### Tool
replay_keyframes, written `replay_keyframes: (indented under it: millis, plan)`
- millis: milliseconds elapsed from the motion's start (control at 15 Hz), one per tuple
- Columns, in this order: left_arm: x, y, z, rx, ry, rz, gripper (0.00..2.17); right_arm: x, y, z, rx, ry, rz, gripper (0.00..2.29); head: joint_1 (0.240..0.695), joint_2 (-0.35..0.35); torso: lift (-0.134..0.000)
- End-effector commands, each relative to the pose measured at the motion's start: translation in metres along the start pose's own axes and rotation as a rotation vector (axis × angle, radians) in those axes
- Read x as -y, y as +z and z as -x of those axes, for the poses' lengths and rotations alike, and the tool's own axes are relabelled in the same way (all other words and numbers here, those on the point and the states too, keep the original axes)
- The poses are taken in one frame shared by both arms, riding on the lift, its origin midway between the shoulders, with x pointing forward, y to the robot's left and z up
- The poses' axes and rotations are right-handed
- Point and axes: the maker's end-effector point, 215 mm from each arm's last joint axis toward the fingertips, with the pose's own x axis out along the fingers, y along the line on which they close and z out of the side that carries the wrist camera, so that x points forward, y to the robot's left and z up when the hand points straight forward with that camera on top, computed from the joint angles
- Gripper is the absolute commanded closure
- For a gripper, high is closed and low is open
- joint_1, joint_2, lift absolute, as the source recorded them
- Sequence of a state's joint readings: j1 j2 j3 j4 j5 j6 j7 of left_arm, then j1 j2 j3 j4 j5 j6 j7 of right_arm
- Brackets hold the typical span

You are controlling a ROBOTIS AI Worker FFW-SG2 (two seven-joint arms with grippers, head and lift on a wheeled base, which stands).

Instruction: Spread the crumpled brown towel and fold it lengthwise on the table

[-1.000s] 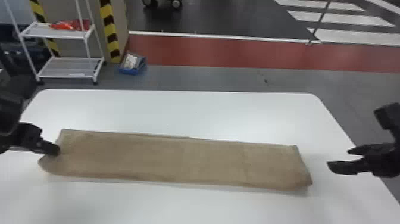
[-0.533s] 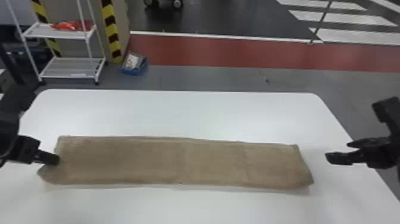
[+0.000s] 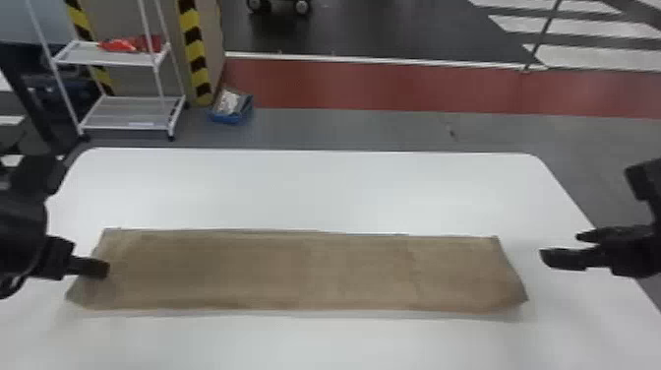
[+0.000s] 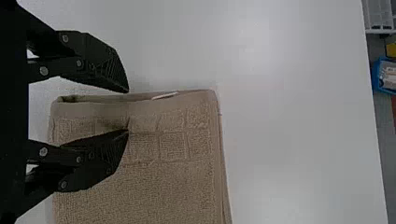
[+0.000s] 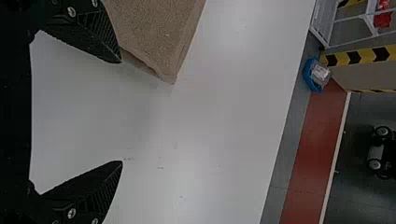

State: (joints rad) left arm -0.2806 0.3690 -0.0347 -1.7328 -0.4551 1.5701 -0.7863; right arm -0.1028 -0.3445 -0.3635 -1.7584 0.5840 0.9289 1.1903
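Brown oblong cloth towel (image 3: 315, 270) parallels the white bench's (image 3: 315, 192) far edge, black left gripper (image 3: 102, 268) parted at one end, black right gripper (image 3: 559, 246) wide.

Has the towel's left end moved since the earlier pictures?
Yes, toward the robot: the towel's left end now lies farther from the table's far edge.

1. The robot's left arm (image 3: 24, 231), black and jointed, enters at the left edge, its left gripper (image 3: 105, 269) aimed inward, as seen from the robot's head.
2. Its flat fingers (image 4: 105, 67) stand parted, a modest gap between the tips.
3. Opposite, the right arm (image 3: 644, 182) enters at the right edge, its right gripper (image 3: 560, 247) pointing inward, fingers (image 5: 100, 35) spread wide, tips well apart.
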Motion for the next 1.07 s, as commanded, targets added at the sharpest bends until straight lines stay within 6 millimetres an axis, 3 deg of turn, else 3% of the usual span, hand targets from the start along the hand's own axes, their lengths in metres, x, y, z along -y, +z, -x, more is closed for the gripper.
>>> replay_keyframes:
  millis: [0, 1000]
  plan:
    - [-0.0014, 0.0039, 0.0013, 0.008, 0.008, 0.005, 0.05, -0.0004, -0.0029, 0.0008, 0.004, 0.005, -0.009, 0.13, 0.695, -0.075, -0.123]
    - [-0.0023, 0.0069, 0.0090, 0.045, -0.010, 0.038, 0.07, -0.0035, -0.0049, 0.0013, 0.007, 0.015, -0.023, 0.13, 0.695, -0.070, -0.123]
